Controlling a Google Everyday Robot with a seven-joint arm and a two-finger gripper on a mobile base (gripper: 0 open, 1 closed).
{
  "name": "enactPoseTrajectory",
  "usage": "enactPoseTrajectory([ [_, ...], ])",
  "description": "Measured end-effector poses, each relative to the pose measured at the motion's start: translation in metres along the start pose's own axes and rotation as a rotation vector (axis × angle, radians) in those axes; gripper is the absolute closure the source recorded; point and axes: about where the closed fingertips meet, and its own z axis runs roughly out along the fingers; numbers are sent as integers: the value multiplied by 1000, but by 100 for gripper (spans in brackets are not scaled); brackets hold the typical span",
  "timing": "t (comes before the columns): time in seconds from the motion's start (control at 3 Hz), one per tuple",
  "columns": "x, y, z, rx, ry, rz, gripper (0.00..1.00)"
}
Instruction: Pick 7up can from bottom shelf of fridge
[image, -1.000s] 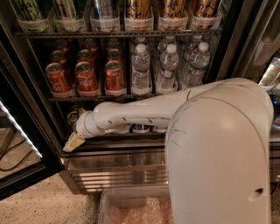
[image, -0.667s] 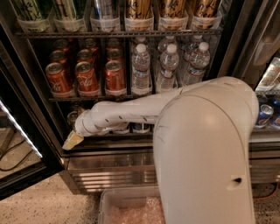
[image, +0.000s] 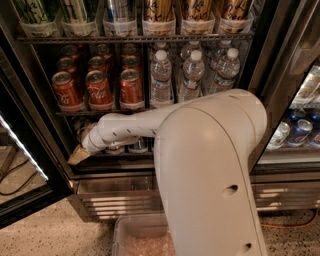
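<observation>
I am watching the gripper (image: 79, 155) hanging at eight o'clock, by the left end of the bottom shelf (image: 125, 160) of the fridge (image: 115, 202); whether it is open or closed, I cannot tell. The 7up can (image: 138, 145) is probably the one peeking from under the arm, at the gripper's three o'clock. Coca-Cola cans (image: 100, 90) and water bottles (image: 192, 75) are filling the rack above.

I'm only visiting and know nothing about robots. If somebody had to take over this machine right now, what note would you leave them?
The gripper is low at the left front of the bottom shelf, inside the fridge. It holds nothing yet.
The cans on that shelf are mostly hidden behind the arm; the 7up can cannot be picked out.
Done: the arm is at the shelf.
Left: grip the 7up can and bring it out.
</observation>
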Motion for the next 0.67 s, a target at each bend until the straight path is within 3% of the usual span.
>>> enactPoseTrajectory([
  [0.33,6,-4,12,-5,7,17,24],
  [0.67,3,-5,9,-5,7,17,42],
])
